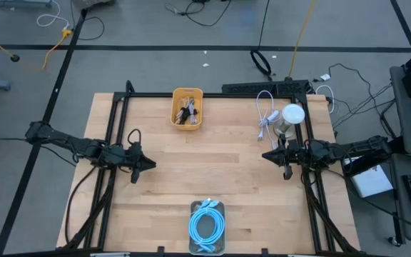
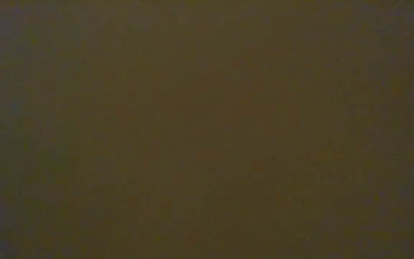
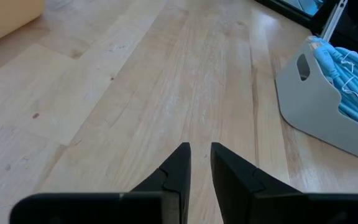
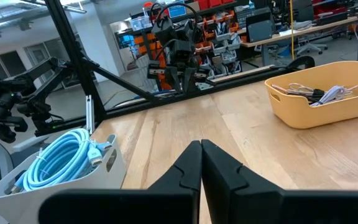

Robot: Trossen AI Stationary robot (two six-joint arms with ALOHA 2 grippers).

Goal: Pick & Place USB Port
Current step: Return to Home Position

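Left tool [image 1: 150, 164] hangs at 9 o'clock over the desk [image 1: 212, 168], its fingers [image 3: 179, 165] nearly clenched with a thin slit between them and grasping nothing, while the right tool [image 1: 265, 154] is at 3 o'clock, clenched tight and empty. At 12 o'clock the yellow bin [image 1: 187, 91] holds a small tangle of what may be USB leads [image 1: 186, 114]. At 6 o'clock the gray bin [image 1: 207, 204] holds the coiled blue cable [image 1: 207, 227], and a loose white cable [image 1: 265, 114] lies near 2 o'clock.
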